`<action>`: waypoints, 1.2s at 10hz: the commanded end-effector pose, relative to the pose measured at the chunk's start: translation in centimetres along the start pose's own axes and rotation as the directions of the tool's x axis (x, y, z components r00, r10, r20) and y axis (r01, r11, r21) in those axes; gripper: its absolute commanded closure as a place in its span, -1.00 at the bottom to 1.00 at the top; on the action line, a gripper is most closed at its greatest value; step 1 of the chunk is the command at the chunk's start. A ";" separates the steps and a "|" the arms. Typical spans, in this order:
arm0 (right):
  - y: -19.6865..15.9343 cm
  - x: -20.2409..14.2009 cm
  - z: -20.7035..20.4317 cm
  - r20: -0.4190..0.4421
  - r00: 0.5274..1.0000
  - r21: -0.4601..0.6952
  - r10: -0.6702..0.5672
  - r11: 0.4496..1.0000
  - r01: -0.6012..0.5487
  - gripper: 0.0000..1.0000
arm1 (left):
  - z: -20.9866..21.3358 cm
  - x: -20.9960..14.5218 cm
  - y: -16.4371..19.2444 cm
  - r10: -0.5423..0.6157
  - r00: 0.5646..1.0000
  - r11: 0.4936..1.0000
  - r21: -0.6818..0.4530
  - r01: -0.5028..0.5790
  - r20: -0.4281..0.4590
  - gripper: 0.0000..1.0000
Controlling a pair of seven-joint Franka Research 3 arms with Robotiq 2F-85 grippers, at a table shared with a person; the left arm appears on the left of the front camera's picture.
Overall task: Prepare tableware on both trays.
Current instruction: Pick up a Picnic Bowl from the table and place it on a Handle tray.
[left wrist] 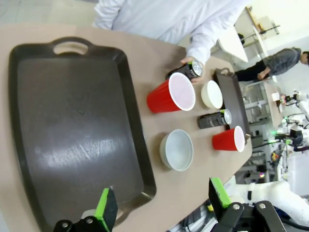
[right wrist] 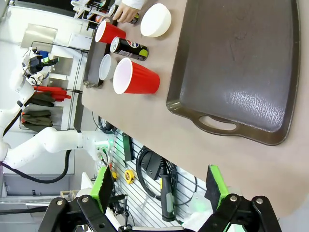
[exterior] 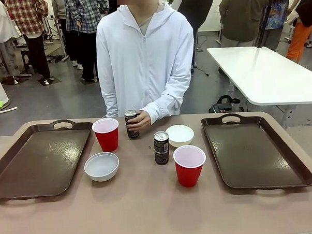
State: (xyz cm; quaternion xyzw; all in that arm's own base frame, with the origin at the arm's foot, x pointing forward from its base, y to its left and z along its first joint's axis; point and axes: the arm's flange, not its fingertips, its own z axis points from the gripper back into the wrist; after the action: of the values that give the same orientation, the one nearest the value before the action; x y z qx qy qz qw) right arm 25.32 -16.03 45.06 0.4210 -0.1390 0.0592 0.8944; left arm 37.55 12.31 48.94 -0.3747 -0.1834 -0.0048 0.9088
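Found two dark brown rectangular plastic trays on the tan tabletop (exterior: 149, 210), the left tray (exterior: 34, 164) and the right tray (exterior: 261, 154), both bare. Saw all the tableware standing between them: a red plastic cup with a pale inside (exterior: 106, 134) near the left tray, a second red plastic cup (exterior: 189, 167) nearer the right tray, a small round white bowl (exterior: 101, 166) just beside the left tray's inner rim, another white bowl (exterior: 180, 135) farther back, and a small dark drink can (exterior: 161, 148) upright in the middle. Noted a second dark can (exterior: 131, 123) upright at the far edge, gripped by the person's hand (exterior: 141, 120).

Found the left gripper (left wrist: 162, 200) spread wide with nothing between its green pads, poised short of the left tray. Found the right gripper (right wrist: 158, 182) likewise spread and empty, out past the near table edge by the right tray's handle.

Judged nothing placed yet, so took the step in hand for a first pick. Thought it wise to send each arm to its own side. Advised pinching a cup by one wall near the rim, lightly, against the likely flex of thin plastic. Advised taking a bowl over its rim, not across. Reckoned the middle can a tipping risk; thought it best to leave the held can until released.
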 end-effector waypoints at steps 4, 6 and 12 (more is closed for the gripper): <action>0.0 0.0 0.0 0.000 1.000 0.000 0.000 1.000 0.000 -1.00 | -0.1 0.0 -0.1 0.005 1.000 1.000 -0.013 -0.005 0.005 -1.00; 0.0 0.0 0.0 0.000 1.000 0.000 0.000 1.000 0.000 -1.00 | -0.1 0.0 -0.1 0.005 1.000 1.000 -0.013 -0.005 0.005 -1.00; 0.0 0.0 0.0 0.000 1.000 0.000 0.000 1.000 0.000 -1.00 | -0.4 -0.5 -2.2 -0.025 1.000 0.985 0.169 0.024 0.006 -1.00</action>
State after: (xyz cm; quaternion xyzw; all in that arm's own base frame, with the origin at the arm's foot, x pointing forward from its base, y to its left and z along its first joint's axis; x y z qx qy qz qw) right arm 25.32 -16.03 45.06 0.4209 -0.1390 0.0592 0.8944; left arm 37.66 12.02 49.28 -0.3520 -0.1880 -0.0076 0.9169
